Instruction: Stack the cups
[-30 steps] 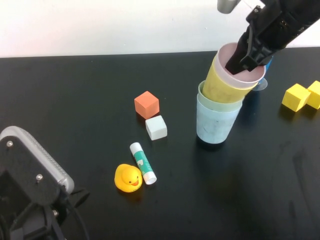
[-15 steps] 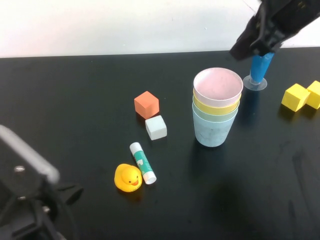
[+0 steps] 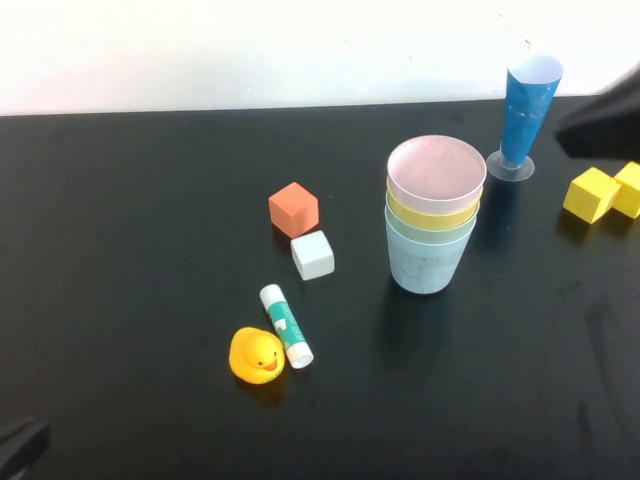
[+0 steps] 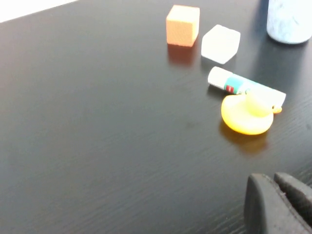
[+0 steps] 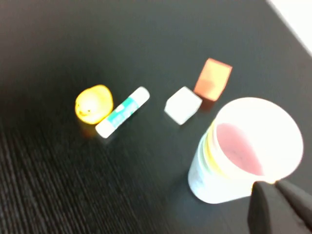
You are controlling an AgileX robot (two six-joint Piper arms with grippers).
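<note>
Right gripper (image 5: 278, 204), fingers pressed together, hangs clear beside the nested cups (image 3: 434, 212); left gripper (image 4: 278, 204) likewise closed, moving away at near-left. I'd retreat without nudging that stack.

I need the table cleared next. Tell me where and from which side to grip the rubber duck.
Grip the rubber duck across its rounded body, coming from above, fingers on its near and far sides: the glue stick lies against its right. The shut left gripper is nearest; the shut right gripper hangs clear beside the cups.
</note>
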